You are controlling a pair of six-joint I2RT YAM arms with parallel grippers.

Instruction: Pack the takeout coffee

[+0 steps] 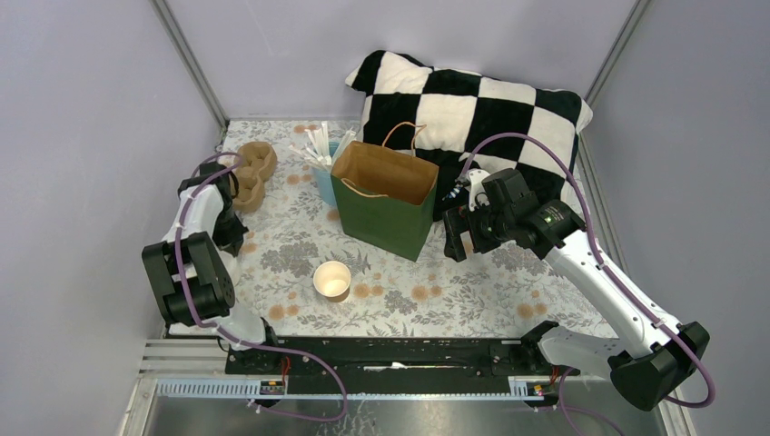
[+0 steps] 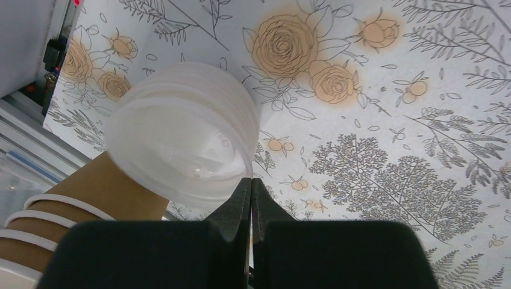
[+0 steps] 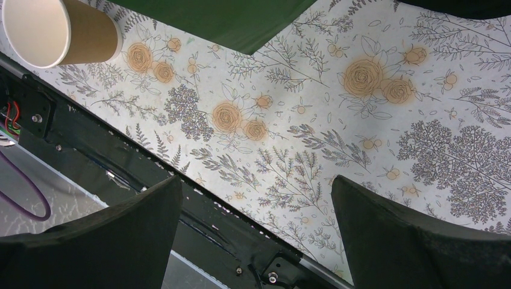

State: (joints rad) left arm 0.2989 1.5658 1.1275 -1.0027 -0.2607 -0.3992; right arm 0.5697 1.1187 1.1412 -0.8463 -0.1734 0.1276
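Observation:
The small brown kraft paper cup [image 1: 332,280] stands upright on the floral cloth in front of the green bag [image 1: 386,195]. It also shows in the right wrist view [image 3: 57,30], where its top looks off-white and uncapped. The bag stands open. In the left wrist view a stack of translucent off-white lids [image 2: 181,132] lies at my left gripper [image 2: 251,182]. The jaws are pressed together, with the rim of the nearest lid running in between the tips. In the top view the left gripper [image 1: 236,186] is at the far left. My right gripper [image 3: 254,180] [image 1: 457,238] is open and empty, right of the bag.
A stack of lidless brown cups [image 2: 60,205] lies beside the lids. The brown pulp carrier [image 1: 257,162] sits at the back left. A blue holder of white sticks [image 1: 320,163] stands left of the bag, and a checkered pillow [image 1: 472,109] lies at the back. The black rail [image 3: 90,150] lines the near edge.

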